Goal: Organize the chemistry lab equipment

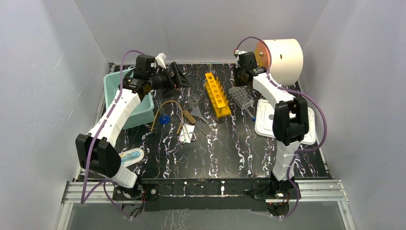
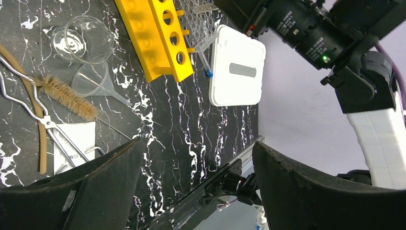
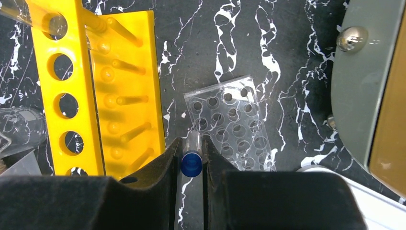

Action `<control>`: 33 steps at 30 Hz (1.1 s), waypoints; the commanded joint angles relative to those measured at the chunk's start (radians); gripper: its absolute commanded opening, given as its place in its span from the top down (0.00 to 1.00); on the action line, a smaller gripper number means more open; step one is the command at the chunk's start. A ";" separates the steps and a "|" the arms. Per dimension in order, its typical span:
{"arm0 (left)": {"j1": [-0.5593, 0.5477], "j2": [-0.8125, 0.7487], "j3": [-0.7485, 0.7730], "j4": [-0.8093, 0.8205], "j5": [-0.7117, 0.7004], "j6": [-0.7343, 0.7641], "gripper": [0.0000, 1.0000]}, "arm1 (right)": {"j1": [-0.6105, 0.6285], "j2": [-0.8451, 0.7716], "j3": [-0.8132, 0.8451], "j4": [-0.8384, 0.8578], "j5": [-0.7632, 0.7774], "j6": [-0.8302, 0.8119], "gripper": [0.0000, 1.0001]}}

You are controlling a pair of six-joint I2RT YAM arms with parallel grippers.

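Observation:
My right gripper point(image 3: 191, 152) is shut on a small clear tube with a blue cap point(image 3: 191, 164), held above the table between the yellow rack with round holes point(image 3: 79, 96) and the clear plastic tube rack point(image 3: 234, 127). In the top view it point(image 1: 242, 76) hangs at the far end of the clear rack point(image 1: 241, 97). My left gripper point(image 2: 196, 158) is open and empty, raised above the table's far left point(image 1: 176, 76). The glass beaker point(image 2: 81, 40), clear funnel point(image 2: 93, 81), bristle brush point(image 2: 67, 98), metal tongs point(image 2: 28, 103) and amber rubber tube point(image 2: 36, 120) lie left of the yellow rack point(image 1: 218, 95).
A teal bin point(image 1: 143, 112) stands at the far left under my left arm. A white lid-like tray point(image 1: 265, 125) lies at the right, with another blue-capped tube point(image 2: 207, 67) beside it. A big white cylinder point(image 1: 283, 56) stands at the far right. A clear-and-blue item point(image 1: 131, 155) lies near left.

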 commanded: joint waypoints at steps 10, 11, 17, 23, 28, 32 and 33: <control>-0.002 -0.031 0.049 -0.046 -0.018 0.049 0.17 | 0.002 0.072 0.098 0.044 -0.011 -0.027 0.78; -0.002 -0.029 0.049 -0.046 -0.017 0.047 0.17 | 0.001 0.077 0.100 0.048 -0.010 -0.028 0.78; -0.003 -0.025 0.052 -0.047 -0.018 0.048 0.17 | 0.003 0.100 0.110 0.065 -0.012 -0.031 0.78; -0.003 -0.023 0.051 -0.047 -0.019 0.047 0.17 | 0.002 0.106 0.085 0.094 -0.009 -0.031 0.78; -0.003 -0.019 0.054 -0.046 -0.017 0.048 0.17 | 0.002 0.114 0.076 0.108 -0.005 -0.036 0.77; -0.003 -0.017 0.056 -0.047 -0.017 0.051 0.17 | 0.002 0.117 0.062 0.128 0.000 -0.049 0.75; -0.003 -0.016 0.054 -0.046 -0.017 0.050 0.17 | 0.002 0.117 0.060 0.131 0.003 -0.052 0.75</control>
